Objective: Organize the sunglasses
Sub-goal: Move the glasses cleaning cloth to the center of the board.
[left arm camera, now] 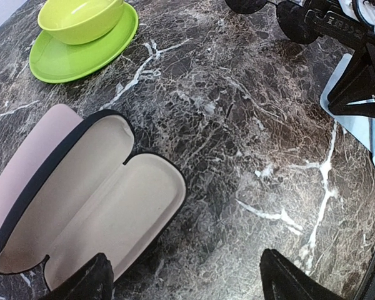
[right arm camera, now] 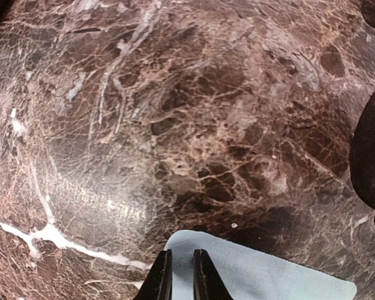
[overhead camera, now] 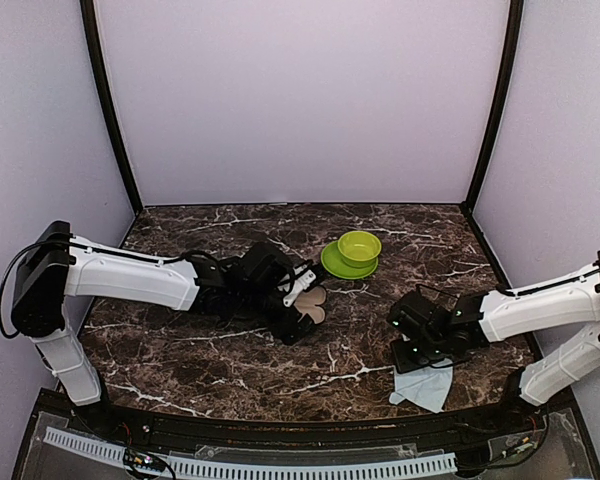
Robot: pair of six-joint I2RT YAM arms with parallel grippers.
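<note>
The left gripper [left arm camera: 189, 280] hangs wide open just over one end of the empty black, cream-lined clamshell case [left arm camera: 100, 200]; I cannot make out the sunglasses. Well right of that case, the right gripper [right arm camera: 182, 275] has its jaws almost together at the edge of a pale blue cloth [right arm camera: 269, 275], and may drag that instead of glasses.

1. Dark brown marble table [left arm camera: 237, 125], white veins.
2. At my left gripper [left arm camera: 190, 278]: case [left arm camera: 100, 206], cream lining, black rim, pink shell.
3. Beyond it: lime-green bowl [left arm camera: 81, 19] and plate [left arm camera: 56, 62].
4. At my right gripper [right arm camera: 181, 275]: pale blue cloth [right arm camera: 269, 275].
</note>
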